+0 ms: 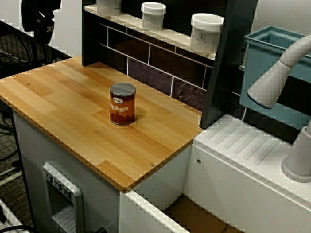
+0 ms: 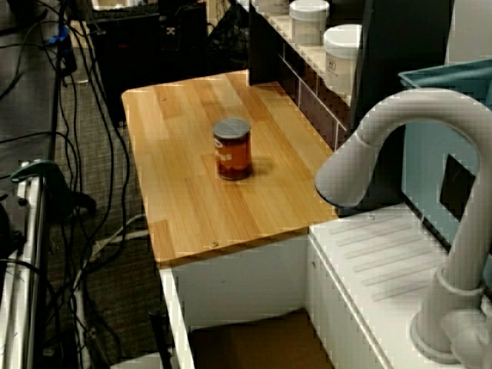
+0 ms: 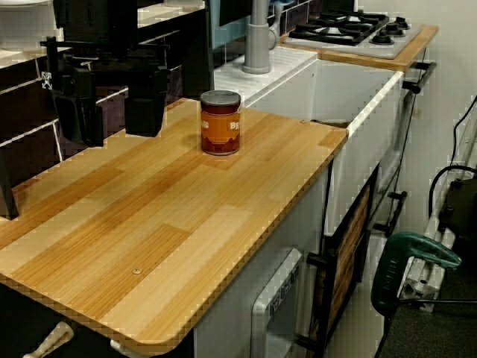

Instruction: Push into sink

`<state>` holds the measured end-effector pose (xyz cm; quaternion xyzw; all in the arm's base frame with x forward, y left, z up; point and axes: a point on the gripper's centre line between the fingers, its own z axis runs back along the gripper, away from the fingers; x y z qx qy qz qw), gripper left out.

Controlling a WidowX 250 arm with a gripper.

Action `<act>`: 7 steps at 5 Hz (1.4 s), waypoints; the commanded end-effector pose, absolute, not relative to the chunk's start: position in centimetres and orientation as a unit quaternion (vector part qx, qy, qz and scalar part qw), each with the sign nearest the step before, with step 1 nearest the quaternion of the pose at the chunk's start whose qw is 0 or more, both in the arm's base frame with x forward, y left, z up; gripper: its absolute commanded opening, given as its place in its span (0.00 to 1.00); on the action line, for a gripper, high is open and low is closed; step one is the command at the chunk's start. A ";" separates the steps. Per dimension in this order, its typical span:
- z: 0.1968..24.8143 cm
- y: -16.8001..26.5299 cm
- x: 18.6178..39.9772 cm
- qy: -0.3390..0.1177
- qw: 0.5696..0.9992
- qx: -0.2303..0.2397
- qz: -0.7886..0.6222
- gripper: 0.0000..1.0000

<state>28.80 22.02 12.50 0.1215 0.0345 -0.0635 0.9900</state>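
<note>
From the side view, your can point(image 1: 122, 104) stands upright mid-frame on the wooden counter point(image 1: 63, 104); the sink point(image 1: 204, 216) sits lower right. From the opposite side view, nothing touches the can. In the low counter view, the gripper point(image 3: 109, 112) hangs upper left, jaws apart, empty; pushing hasn't begun.

I stand at a mock kitchen inside a lab: wooden counter point(image 3: 186, 224), white sink point(image 3: 358, 97) at my two o'clock, gas hob point(image 3: 350, 28) beyond, with loose cables point(image 2: 69, 177) on the floor.
</note>
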 end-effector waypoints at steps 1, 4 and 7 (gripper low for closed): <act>12.5 22.0 28.8 0.034 0.990 0.122 -0.064 1.00; 11.8 17.6 26.4 0.009 0.910 0.060 -0.410 1.00; 8.1 13.0 29.0 0.018 0.895 0.035 -0.445 1.00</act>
